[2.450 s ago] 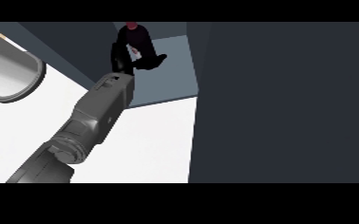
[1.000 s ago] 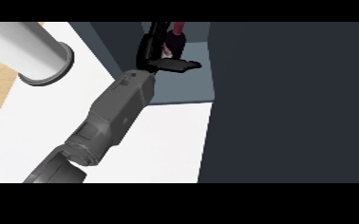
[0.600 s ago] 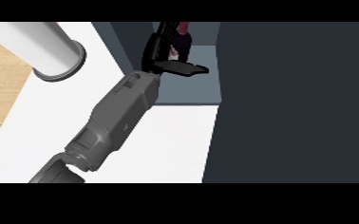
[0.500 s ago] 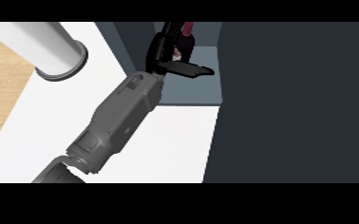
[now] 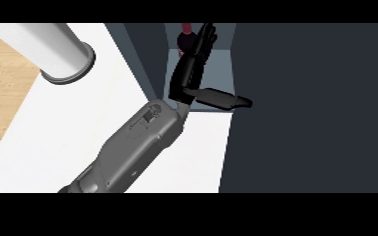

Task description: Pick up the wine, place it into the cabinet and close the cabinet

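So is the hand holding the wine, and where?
It looks like nothing is held. The left hand has straight fingers beside the wine in the cabinet, thumb pointing away; I cannot tell if they touch.

Left forearm [image 5: 136, 147]: grey casing, rounded and bulky, narrowing slightly toward wrist. Soft sheen along upper face. Lower end darker, in shade.
Dark rectangular inset [image 5: 151, 116] on casing near wrist end, faint panel seams beside it.
Left hand [image 5: 184, 80]: black throughout, duller finish than forearm.
Fingers [image 5: 198, 50]: long, slim.
Thumb [image 5: 221, 99]: broader, flat-sided, rounded tip.
Wrist junction: grey shell meets black hand directly.
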Robot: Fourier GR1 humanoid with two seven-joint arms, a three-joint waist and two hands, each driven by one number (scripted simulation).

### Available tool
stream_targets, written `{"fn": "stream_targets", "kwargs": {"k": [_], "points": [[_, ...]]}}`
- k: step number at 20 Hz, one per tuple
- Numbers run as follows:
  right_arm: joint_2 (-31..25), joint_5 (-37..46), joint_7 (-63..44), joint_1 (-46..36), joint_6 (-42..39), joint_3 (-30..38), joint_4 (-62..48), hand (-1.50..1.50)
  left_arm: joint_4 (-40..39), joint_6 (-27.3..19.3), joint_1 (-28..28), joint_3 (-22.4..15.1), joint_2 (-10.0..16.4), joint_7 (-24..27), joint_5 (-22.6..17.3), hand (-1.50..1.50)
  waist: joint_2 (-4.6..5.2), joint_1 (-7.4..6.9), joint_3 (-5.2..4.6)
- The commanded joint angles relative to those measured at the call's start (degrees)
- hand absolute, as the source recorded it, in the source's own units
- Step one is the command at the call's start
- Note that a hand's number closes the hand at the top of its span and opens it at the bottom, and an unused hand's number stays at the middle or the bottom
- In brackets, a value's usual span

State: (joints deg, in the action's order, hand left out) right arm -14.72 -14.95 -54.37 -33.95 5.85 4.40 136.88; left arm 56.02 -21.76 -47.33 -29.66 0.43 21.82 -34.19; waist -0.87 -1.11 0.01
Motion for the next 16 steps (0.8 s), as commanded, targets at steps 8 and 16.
{"fn": "stream_targets", "kwargs": {"k": [8, 16], "points": [[0.5, 0.6, -0.7, -2.3, 2.1, -2.4, 1.6, -1.50, 26.9, -20.8, 15.0, -15.0, -0.3, -1.8, 0.7, -1.50, 0.53, 1.26, -0.05], [0.3, 4.8, -1.6, -2.8, 3.9, -5.3, 1.2, -1.50, 45.2, -22.5, 30.4, -17.9, 4.4, -4.9, 5.2, 1.50, 0.62, 0.63, -0.07]]}}
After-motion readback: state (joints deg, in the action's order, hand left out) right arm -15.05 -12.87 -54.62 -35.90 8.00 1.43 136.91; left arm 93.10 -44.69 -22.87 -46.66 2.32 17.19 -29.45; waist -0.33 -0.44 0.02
